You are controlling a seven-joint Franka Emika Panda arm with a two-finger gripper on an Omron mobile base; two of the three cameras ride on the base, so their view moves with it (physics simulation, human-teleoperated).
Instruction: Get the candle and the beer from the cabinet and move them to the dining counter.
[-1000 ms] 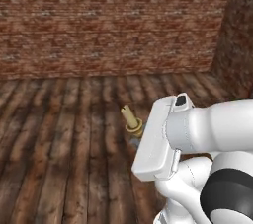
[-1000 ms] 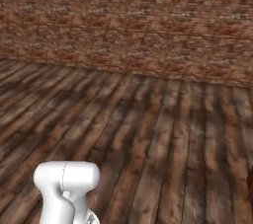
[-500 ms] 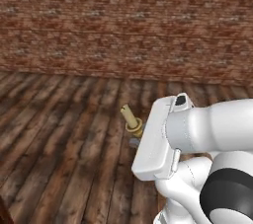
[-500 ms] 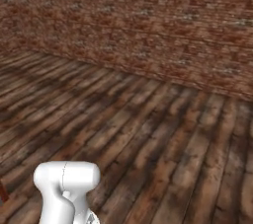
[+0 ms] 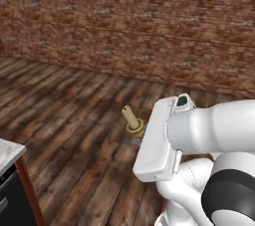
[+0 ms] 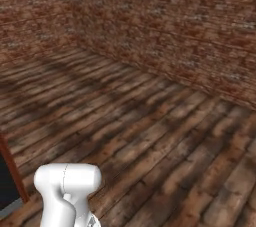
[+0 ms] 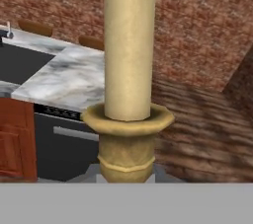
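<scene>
The candle (image 5: pixel 131 119), a cream taper in a brass candlestick, sticks up tilted from the front of my white hand in the left base view. My gripper (image 5: pixel 136 139) is shut on the candle's base. In the hand view the candle (image 7: pixel 128 60) stands close and upright, its brass cup (image 7: pixel 127 119) low in the middle. Behind it to the left lies the dining counter (image 7: pixel 74 77), marble-topped, with a black sink (image 7: pixel 20 62) and a faucet (image 7: pixel 7 31). The beer and the cabinet are out of view.
A brick wall (image 5: pixel 129 26) and dark plank floor (image 5: pixel 74 120) surround me. A marble-topped corner with a dark front (image 5: pixel 7 153) sits at the lower left. Wooden stools (image 7: pixel 91 43) stand behind the counter; a dark panel (image 7: pixel 64 144) and reddish door (image 7: pixel 15 139) form its front.
The whole picture has swung in both base views, so the camera moved; the marble corner has come into the left base view. The candle stays in my gripper.
</scene>
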